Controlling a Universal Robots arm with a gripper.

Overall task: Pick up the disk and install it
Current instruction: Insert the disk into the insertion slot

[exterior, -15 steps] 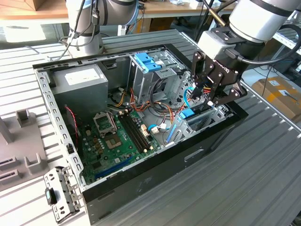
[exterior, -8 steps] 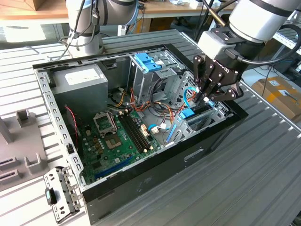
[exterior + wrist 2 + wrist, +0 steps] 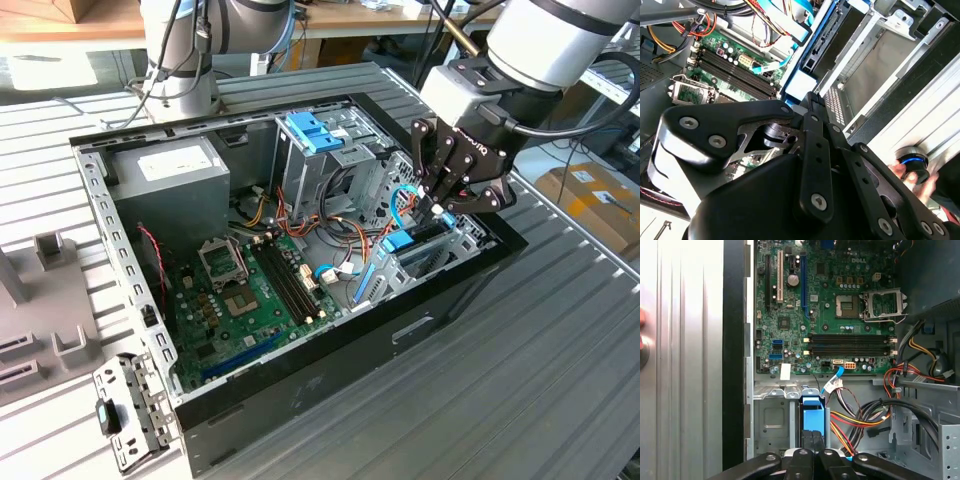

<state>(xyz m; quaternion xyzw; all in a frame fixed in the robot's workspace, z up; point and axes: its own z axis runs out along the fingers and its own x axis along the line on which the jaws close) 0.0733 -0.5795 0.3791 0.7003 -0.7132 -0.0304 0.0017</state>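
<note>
The gripper (image 3: 432,203) hid only part of the disk (image 3: 403,241) in the exterior view; both blue ends peeked out. In the second wrist view, a hand (image 3: 926,189) by the edge was blurry and partly cut off.

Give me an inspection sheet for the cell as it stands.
Surface: grooved aluminium table with an open PC case on it.
Job's things: disk, blue-railed, standing in the drive bay on the exterior view's right.
Clutter: grey fixture blocks and a perforated metal bracket, on the exterior view's left.
Grippers: gripper just above the disk, fingers together; contact unclear.
Cables: red, yellow and black wire bundle beside the bay; blue data cable.
Surroundings: second arm's base; cardboard box; person's hand at the table edge.
</note>
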